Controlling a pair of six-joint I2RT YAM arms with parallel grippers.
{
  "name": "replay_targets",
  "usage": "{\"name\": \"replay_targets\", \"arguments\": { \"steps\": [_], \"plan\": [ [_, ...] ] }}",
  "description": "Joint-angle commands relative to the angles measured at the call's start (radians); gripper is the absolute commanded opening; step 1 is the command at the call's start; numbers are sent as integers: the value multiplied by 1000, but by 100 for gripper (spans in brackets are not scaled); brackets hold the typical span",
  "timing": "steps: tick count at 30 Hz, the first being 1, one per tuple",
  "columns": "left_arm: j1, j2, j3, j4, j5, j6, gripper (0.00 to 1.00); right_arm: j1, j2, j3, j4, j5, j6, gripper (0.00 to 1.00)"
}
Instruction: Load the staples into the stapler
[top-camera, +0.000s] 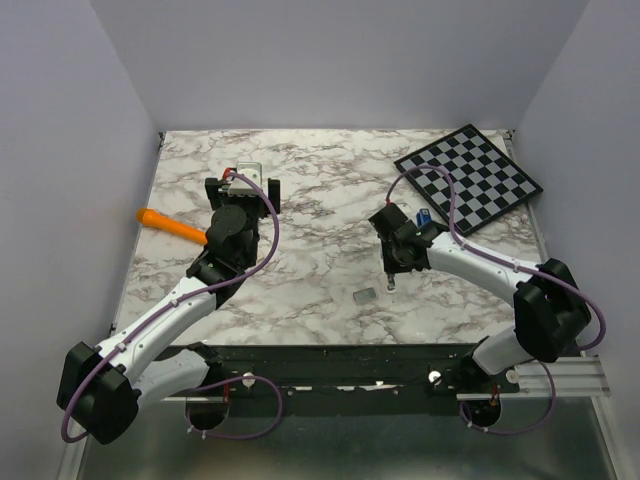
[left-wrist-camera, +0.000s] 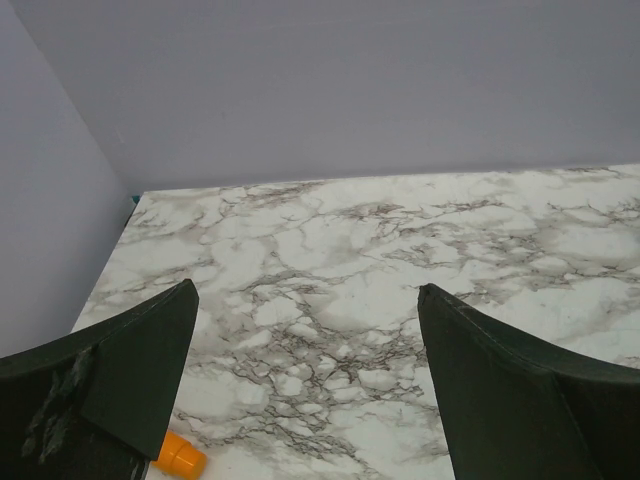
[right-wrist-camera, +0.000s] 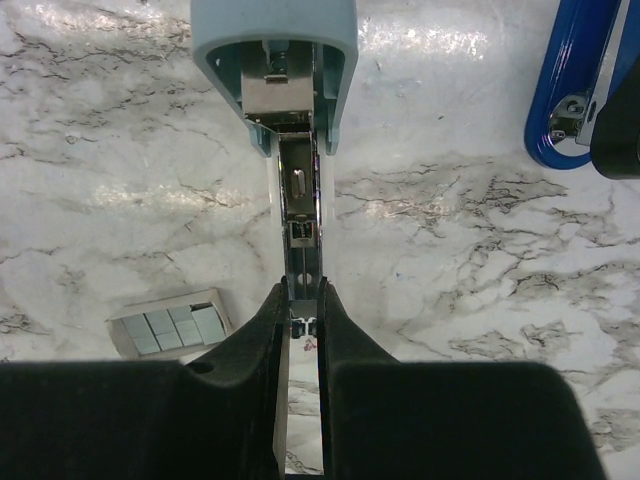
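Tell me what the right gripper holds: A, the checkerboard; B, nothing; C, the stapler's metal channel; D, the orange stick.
C: the right wrist view shows the right gripper shut on the silvery channel of the stapler, with the staples lying loose beside it.

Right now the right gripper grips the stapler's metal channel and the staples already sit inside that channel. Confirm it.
Not quite. The staples lie on the table, beside the stapler and apart from its metal channel, as the right wrist view shows. The right gripper does grip that channel.
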Motion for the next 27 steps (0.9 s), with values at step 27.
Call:
{"name": "replay_targets", "arguments": {
  "steps": [27],
  "plan": [
    [-7, -5, -9, -6, 16, -7, 99, -28, 29, -26, 56, -42, -36, 17]
  ]
}}
